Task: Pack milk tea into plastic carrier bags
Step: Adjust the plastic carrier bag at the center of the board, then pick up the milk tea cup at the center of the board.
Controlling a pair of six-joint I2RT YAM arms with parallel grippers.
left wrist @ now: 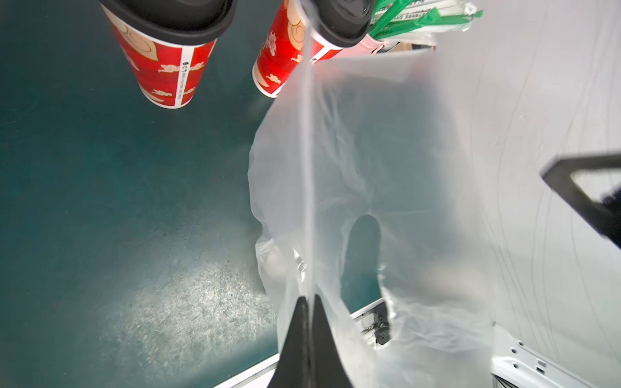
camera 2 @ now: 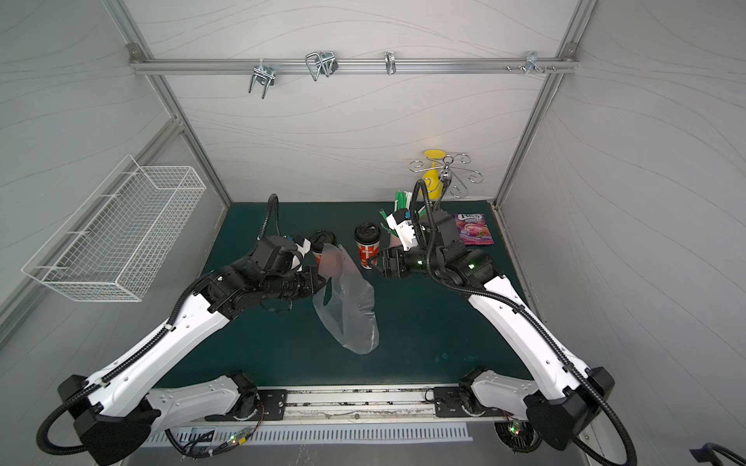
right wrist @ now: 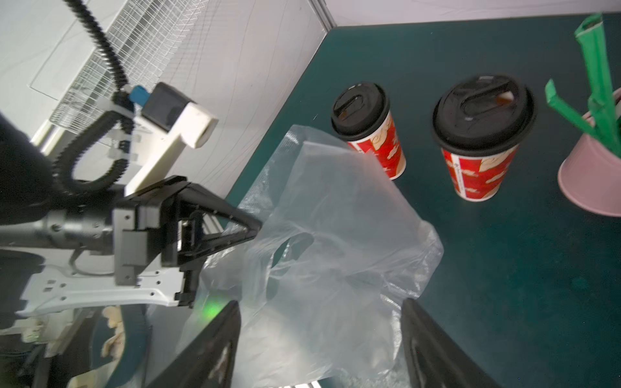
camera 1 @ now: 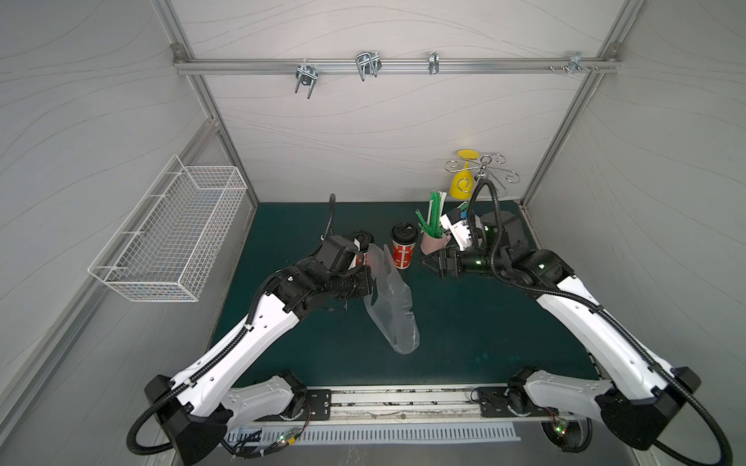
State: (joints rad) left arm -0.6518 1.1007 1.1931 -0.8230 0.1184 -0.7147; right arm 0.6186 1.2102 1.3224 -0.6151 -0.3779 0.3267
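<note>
a: the left gripper first. its jaws are shut and they pinch one edge of the plastic bag, close to the oval hand hole.
b: and the right gripper?
a: its jaws stand wide apart and nothing is clamped. the bag is just in front of them, with its lower end on the green table.
b: where is the milk tea?
a: both cups stand upright on the table behind the bag, outside it. the left cup is against the film or just beside it, i cannot tell which. the right cup is near the pink mug.
b: which step is it?
a: i judge it is the opening of the bag; no cup is packed yet. next, the right gripper must catch the opposite edge and spread the mouth gently, because thin film can slip.
</note>
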